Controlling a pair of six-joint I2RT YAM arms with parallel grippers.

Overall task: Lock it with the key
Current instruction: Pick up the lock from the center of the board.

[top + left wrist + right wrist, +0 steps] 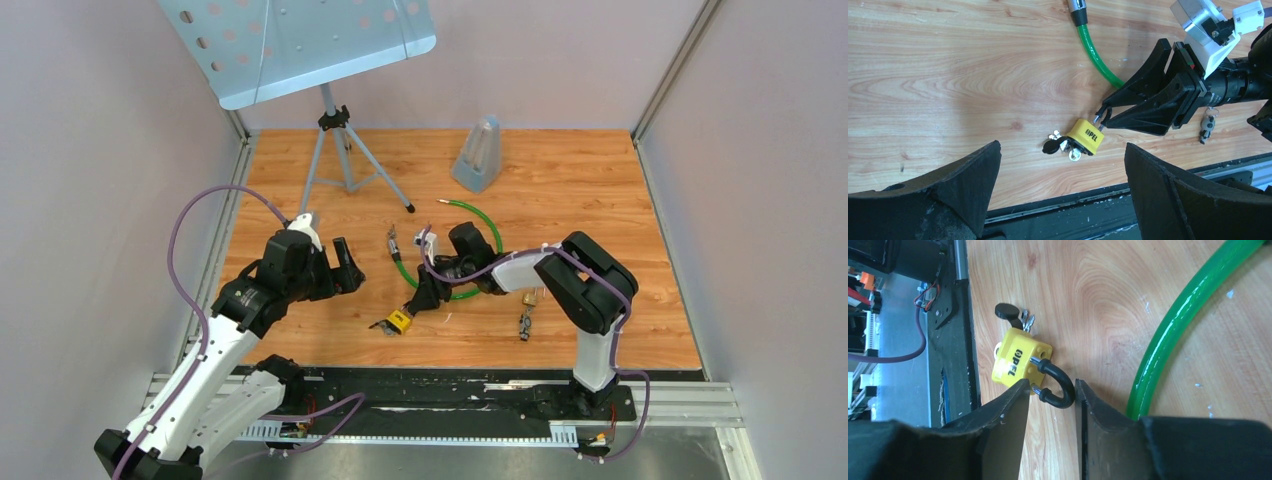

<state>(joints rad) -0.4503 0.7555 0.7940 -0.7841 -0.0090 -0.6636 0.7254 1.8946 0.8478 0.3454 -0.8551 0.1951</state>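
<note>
A yellow padlock [400, 320] with a black shackle lies on the wooden table near the front edge. It also shows in the left wrist view [1088, 135] and the right wrist view [1018, 360]. A black-headed key with a small bunch of keys [1053, 146] sticks out of its bottom end [1007, 311]. My right gripper [417, 302] is partly open around the shackle [1060, 385], one finger on each side [1103, 117]. My left gripper [348, 270] is open and empty, hovering to the left of the padlock [1062, 145].
A green cable loop [497, 250] lies behind the right gripper [1178, 325]. A second bunch of keys [525, 322] lies to the right. A tripod stand [340, 150] and a grey wedge-shaped object [478, 155] stand at the back. A black rail [450, 395] runs along the near edge.
</note>
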